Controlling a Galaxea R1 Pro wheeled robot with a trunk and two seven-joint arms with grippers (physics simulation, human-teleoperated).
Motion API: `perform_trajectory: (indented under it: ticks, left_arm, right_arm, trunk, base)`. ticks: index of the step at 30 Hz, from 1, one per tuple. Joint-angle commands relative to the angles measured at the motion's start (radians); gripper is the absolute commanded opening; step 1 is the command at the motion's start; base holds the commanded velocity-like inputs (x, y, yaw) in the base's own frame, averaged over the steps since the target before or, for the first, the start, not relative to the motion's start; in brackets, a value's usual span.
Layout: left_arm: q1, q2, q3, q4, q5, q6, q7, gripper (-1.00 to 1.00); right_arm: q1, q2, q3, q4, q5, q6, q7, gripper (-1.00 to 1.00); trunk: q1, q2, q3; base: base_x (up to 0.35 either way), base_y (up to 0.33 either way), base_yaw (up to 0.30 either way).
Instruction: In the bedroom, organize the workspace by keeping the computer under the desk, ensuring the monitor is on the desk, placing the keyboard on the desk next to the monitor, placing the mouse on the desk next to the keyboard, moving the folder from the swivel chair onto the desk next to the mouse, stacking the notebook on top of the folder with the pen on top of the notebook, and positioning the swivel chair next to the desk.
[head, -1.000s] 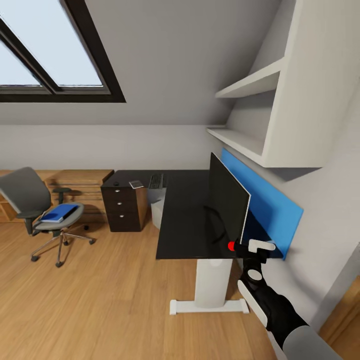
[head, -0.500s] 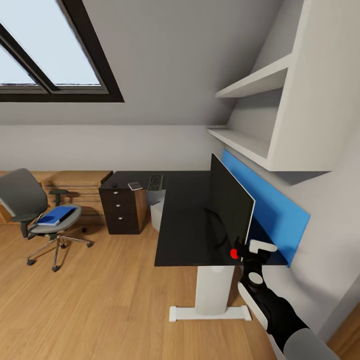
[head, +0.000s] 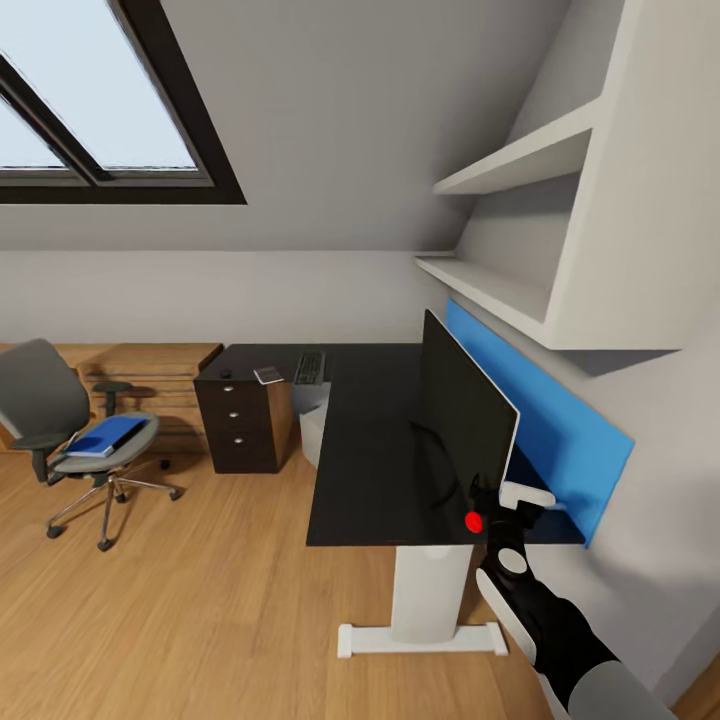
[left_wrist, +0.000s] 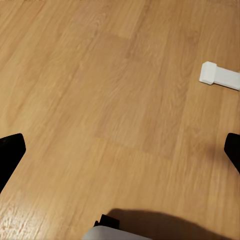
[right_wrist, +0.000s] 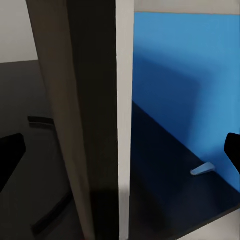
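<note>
The black-topped desk (head: 365, 440) carries the monitor (head: 462, 418), which stands edge-on along the blue wall panel. My right gripper (head: 505, 498) is open at the monitor's near edge. In the right wrist view that pale edge (right_wrist: 122, 100) runs between the gripper's (right_wrist: 120, 155) spread fingers. A small pale stick, apparently the pen (right_wrist: 202, 169), lies behind the monitor. The keyboard (head: 310, 367), notebook (head: 268, 375) and mouse (head: 226, 374) lie at the desk's far end. The grey computer (head: 312, 428) stands under the desk. The blue folder (head: 105, 437) rests on the swivel chair (head: 55, 415). My left gripper (left_wrist: 120, 150) hangs open over the floor.
A dark three-drawer unit (head: 242, 430) stands under the desk's far end, with a light-wood dresser (head: 150, 370) behind the chair. White shelves (head: 520, 230) overhang the monitor. The desk's white foot (left_wrist: 220, 76) lies on the wooden floor (head: 200, 600).
The whole head view has shifted, so the camera moved; the chair sits further left in the picture. My right gripper stays at the monitor's near edge.
</note>
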Motion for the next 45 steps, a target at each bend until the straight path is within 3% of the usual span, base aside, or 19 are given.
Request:
perform_trajectory:
  ticks: [1,45]
  left_arm:
    - [-0.001,0.0,0.006,0.001,0.004,-0.002,-0.009,1.0]
    - [-0.001,-0.001,0.006,0.001,0.004,-0.002,-0.009,1.0]
  right_arm:
    - [-0.001,-0.001,0.006,0.0,-0.011,-0.007,-0.006,1.0]
    - [0.0,-0.001,0.006,0.0,-0.01,-0.008,-0.008,1.0]
  trunk:
    - [0.0,-0.001,-0.002]
    - [0.0,-0.001,-0.002]
  base:
    - [0.031,0.0,0.0]
    - [0.014,-0.008,0.044]
